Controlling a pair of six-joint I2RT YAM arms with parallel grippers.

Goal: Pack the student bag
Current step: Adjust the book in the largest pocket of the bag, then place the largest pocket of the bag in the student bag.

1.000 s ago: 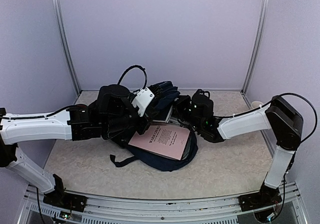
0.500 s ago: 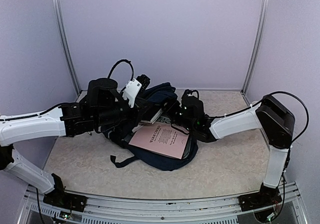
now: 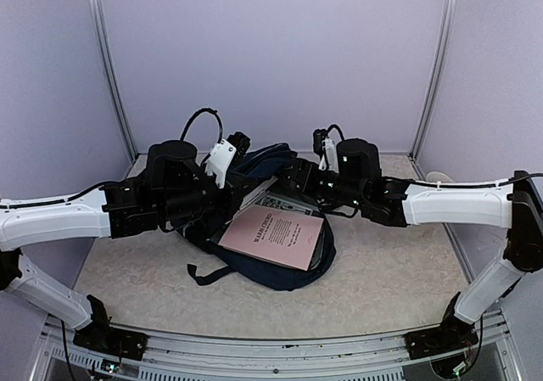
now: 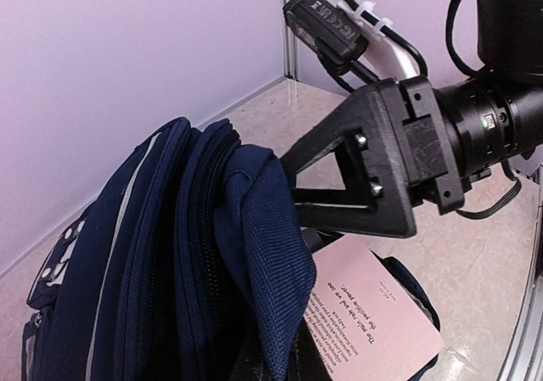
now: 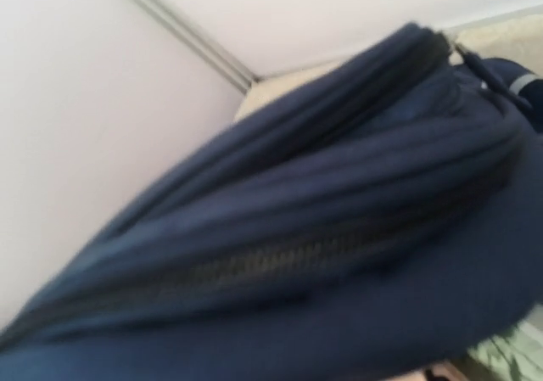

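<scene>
At the bag (image 4: 195,254) mouth, left claw (image 3: 244,182) and right claw (image 3: 287,177) seemingly spread it for packing. The left grips the fabric; we cannot tell the right's grip.

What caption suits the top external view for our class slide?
Left arm and right arm meet at the top of a navy backpack, a pink booklet lying on it.

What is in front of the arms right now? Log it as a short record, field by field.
bag: student bag, navy, upper fabric raised
on bag: pink booklet, printed face up
left tool: at the raised fabric
right tool: meets the same fabric from the opposite side, grip unclear
zipper: fills the right wrist view, blurred
</scene>
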